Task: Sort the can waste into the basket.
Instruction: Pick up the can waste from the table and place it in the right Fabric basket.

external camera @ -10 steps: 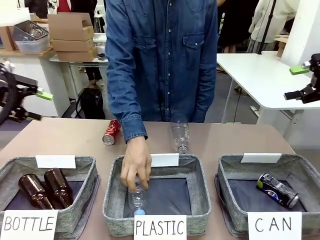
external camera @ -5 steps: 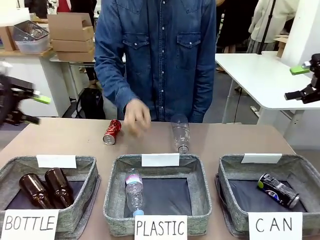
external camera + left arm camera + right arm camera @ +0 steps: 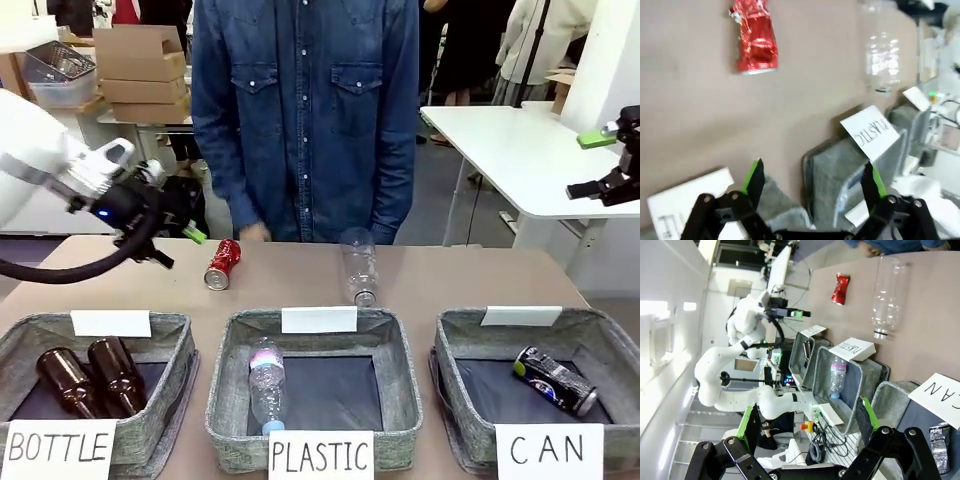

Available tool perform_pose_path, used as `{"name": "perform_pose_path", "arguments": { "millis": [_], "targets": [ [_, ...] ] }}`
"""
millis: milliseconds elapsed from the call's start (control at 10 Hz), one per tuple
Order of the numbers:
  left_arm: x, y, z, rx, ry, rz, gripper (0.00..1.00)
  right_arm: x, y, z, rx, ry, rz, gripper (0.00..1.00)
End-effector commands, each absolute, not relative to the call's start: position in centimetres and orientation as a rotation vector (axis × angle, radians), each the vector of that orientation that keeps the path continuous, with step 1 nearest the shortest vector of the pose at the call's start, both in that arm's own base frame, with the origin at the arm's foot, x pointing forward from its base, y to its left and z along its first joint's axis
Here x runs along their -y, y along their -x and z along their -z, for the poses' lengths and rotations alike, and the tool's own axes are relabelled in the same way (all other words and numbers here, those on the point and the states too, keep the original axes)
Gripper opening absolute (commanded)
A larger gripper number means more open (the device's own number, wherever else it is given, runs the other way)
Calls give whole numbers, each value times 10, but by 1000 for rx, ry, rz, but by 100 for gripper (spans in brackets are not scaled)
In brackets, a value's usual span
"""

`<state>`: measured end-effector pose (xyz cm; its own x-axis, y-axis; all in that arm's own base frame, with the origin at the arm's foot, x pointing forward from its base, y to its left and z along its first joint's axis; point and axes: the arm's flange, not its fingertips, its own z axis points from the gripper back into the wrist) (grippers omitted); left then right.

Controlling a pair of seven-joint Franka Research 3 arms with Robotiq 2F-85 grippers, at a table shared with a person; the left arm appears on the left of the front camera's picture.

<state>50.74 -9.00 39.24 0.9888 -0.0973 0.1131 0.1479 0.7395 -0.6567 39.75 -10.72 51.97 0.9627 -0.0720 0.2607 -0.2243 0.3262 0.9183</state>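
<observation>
The dented red metal drink can [image 3: 222, 264] lies on its side at the far left of the brown tabletop [image 3: 450, 275]. Its long axis runs near to far and its silvery end faces the near side, leaning slightly left. The dark black-blue can with white markings [image 3: 555, 380] lies diagonally on the dark floor of the grey woven basket signed "CAN" [image 3: 600, 338] at the near right, with its silvery end pointing near-right. The left gripper [image 3: 172, 243] hangs just left of the red can, fingers spread and empty. The right gripper [image 3: 600, 165] is raised at the far right, also spread and empty. Beyond a person in a denim shirt [image 3: 305, 110] are a white table [image 3: 510, 150] and stacked cardboard boxes [image 3: 145, 70].
</observation>
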Motion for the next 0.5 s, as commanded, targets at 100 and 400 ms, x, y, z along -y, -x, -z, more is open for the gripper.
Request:
{"name": "perform_pose_path", "arguments": {
  "millis": [100,400],
  "targets": [
    [115,-558,-377,115,492,129,100,110,-397,-521,274,-1227,-122,100],
    [149,-597,-336,85,335,228,100,110,-397,-521,274,-1227,-122,100]
  ]
}}
